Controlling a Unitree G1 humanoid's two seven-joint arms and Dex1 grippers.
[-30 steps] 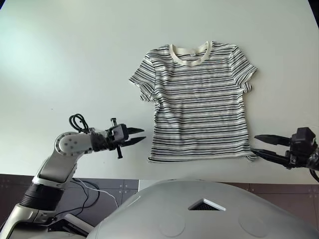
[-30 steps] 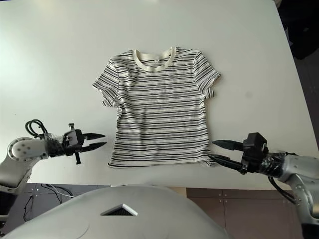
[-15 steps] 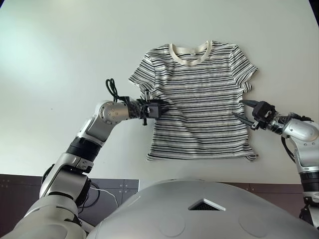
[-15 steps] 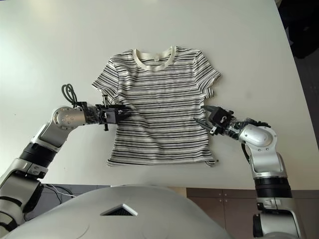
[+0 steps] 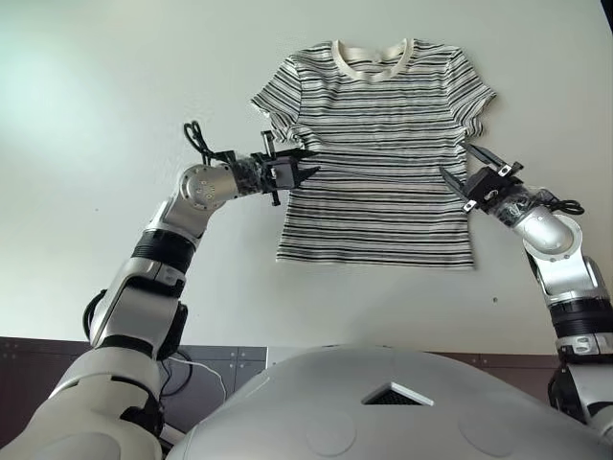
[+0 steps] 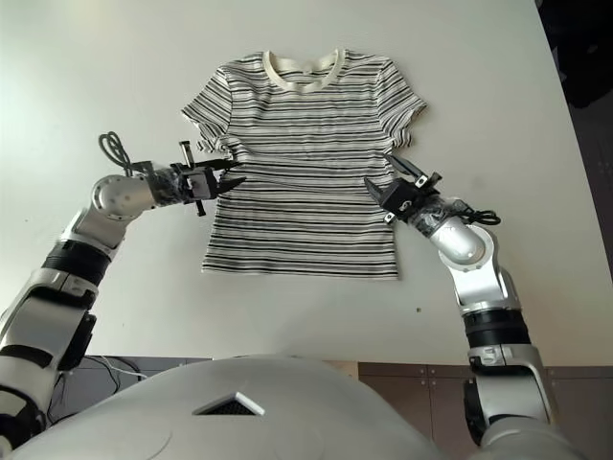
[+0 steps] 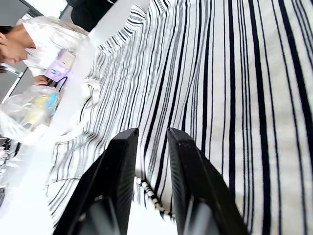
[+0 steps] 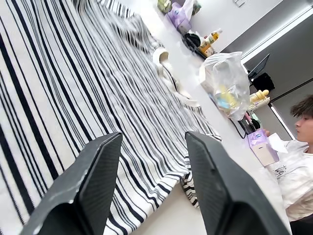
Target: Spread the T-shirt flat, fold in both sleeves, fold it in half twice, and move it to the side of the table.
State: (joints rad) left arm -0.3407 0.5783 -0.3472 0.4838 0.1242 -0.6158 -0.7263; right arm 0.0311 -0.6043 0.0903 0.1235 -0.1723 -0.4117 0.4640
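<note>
The left gripper (image 5: 308,165) hangs low over the white bench (image 5: 115,77), at the left side seam of the T-shirt (image 5: 378,144) just below the left sleeve (image 5: 273,96). Its two black fingers stand narrowly apart. In the left wrist view the striped cloth runs beneath and between them, with the garment's edge near the finger bases. Whether the fingers touch the fabric cannot be told.

The T-shirt, black-and-white striped with a cream collar (image 5: 369,56), lies spread out flat on the far middle of the bench. The collar points away from the robot and the hem (image 5: 374,259) is the part nearest to it. Both short sleeves lie out to the sides, unfolded, and the body shows only slight wrinkles.

On the other side, the right gripper (image 5: 456,159) sits over the shirt's right side seam, below the right sleeve (image 5: 476,101) and about level with the left gripper. Its fingers are spread wide, with one tip over the stripes and the other toward the bare bench beside the seam. The right wrist view shows the two broad dark fingers parted above the striped fabric, with a clear plastic bag (image 8: 227,83) standing on the bench well beyond the shirt.
</note>
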